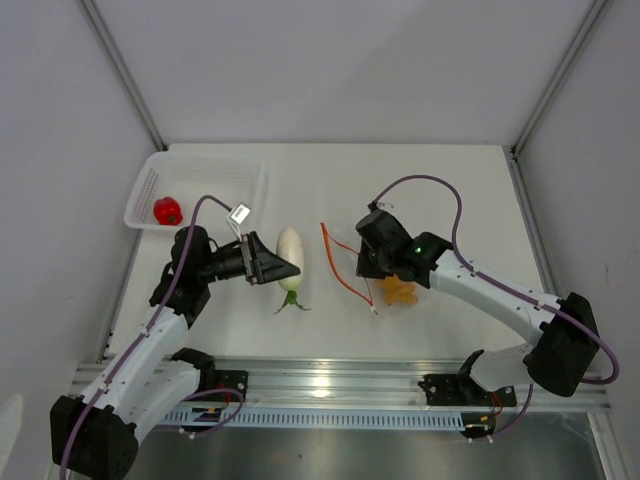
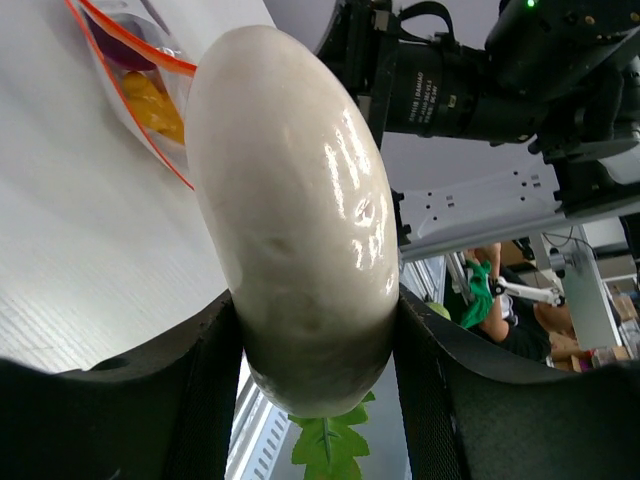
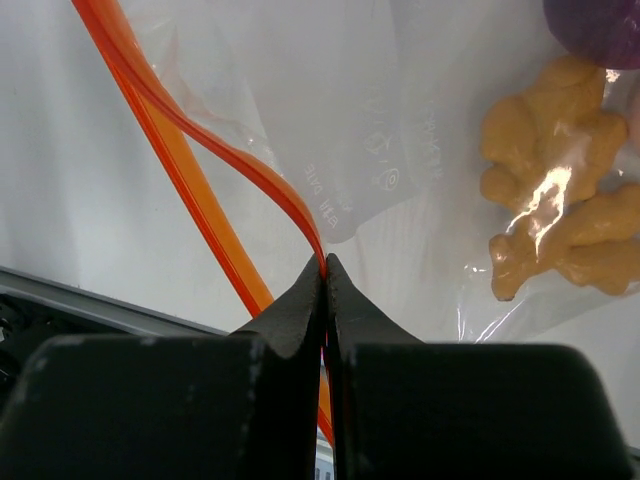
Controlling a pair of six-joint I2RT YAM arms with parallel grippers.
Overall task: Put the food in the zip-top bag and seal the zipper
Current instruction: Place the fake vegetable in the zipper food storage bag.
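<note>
Top external shows the left fingers (image 1: pixel 283 267) clamping the white food (image 1: pixel 290 257), its long axis front-to-back, bag mouth (image 1: pixel 340 262) just rightward, pinched by right fingers (image 3: pixel 325 272).

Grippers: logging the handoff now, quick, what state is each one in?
Left gripper: closed on the white radish.
Right gripper: shut, pinching the zipper of the zip-top bag.

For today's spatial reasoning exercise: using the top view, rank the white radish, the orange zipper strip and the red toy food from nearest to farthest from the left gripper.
1. White radish, held in the left gripper.
2. Zipper strip, to its right.
3. Red toy food, in the white basket, far left.
</note>
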